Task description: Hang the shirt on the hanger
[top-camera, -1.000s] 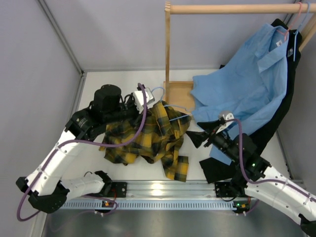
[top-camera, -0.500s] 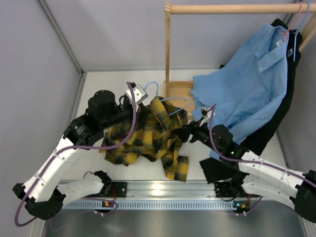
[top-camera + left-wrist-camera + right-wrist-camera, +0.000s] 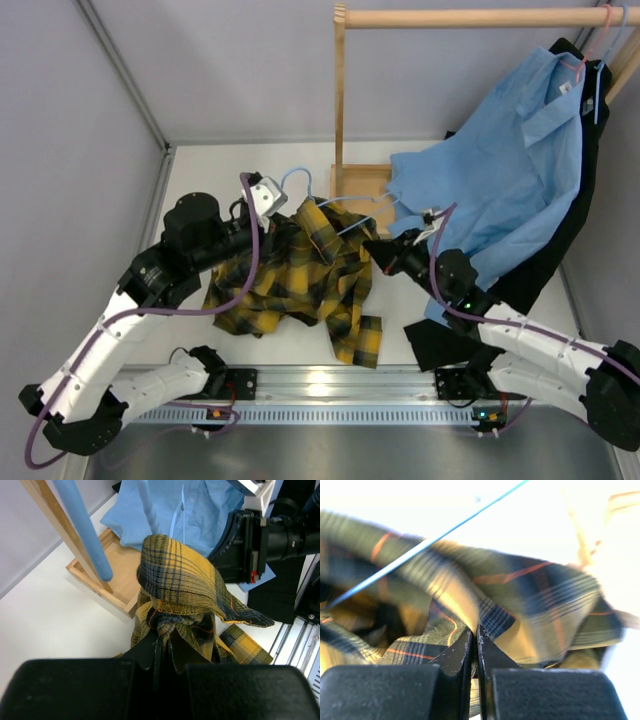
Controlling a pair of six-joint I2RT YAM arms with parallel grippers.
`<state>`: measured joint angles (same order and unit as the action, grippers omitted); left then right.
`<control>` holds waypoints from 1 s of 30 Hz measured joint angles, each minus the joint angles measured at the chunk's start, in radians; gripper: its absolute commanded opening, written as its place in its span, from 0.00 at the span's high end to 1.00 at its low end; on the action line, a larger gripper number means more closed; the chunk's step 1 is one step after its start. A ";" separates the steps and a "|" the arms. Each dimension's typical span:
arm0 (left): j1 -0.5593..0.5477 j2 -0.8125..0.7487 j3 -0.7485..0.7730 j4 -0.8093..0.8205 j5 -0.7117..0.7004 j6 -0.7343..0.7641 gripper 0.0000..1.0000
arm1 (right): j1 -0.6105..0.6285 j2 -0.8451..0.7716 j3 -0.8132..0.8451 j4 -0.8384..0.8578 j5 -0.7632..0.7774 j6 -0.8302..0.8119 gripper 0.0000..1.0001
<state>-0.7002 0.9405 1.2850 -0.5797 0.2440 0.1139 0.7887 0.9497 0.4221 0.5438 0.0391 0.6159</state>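
Note:
The yellow and black plaid shirt (image 3: 295, 285) lies bunched in the middle of the table, its upper part lifted. My left gripper (image 3: 283, 212) is shut on a gathered bundle of the shirt (image 3: 172, 580), with the cloth pinched between its fingertips (image 3: 162, 632). The pale blue hanger (image 3: 335, 200) runs from its hook near the left wrist across the raised collar; it shows up close and blurred as a blue bar (image 3: 82, 530). My right gripper (image 3: 375, 250) is shut on a fold at the shirt's right edge (image 3: 520, 600), under the thin hanger wire (image 3: 420, 547).
A wooden rack with a top rod (image 3: 470, 17) and box base (image 3: 360, 185) stands at the back. A light blue shirt (image 3: 500, 170) on a pink hanger (image 3: 590, 50) and a black garment (image 3: 560, 250) hang down at the right. A metal rail (image 3: 330, 385) lines the near edge.
My right gripper reached left to the shirt's right edge and shut on it. My left gripper turned a little almost in place, keeping the gathered shirt and the hanger with it.

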 measured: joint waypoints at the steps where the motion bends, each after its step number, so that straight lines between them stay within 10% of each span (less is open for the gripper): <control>1: 0.000 -0.015 -0.010 0.001 -0.003 0.000 1.00 | -0.023 -0.010 -0.007 -0.003 0.003 0.007 1.00; 11: -0.001 -0.156 -0.119 0.002 0.021 0.014 1.00 | -0.308 -0.051 0.034 -0.048 -0.257 0.068 1.00; 30: -0.030 -0.283 -0.272 -0.005 -0.109 0.053 1.00 | -0.412 0.123 0.418 -0.439 -0.417 -0.100 1.00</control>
<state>-0.7300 0.6575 1.0130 -0.5850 0.1345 0.1673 0.3763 1.0725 0.8406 0.1051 -0.3779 0.5159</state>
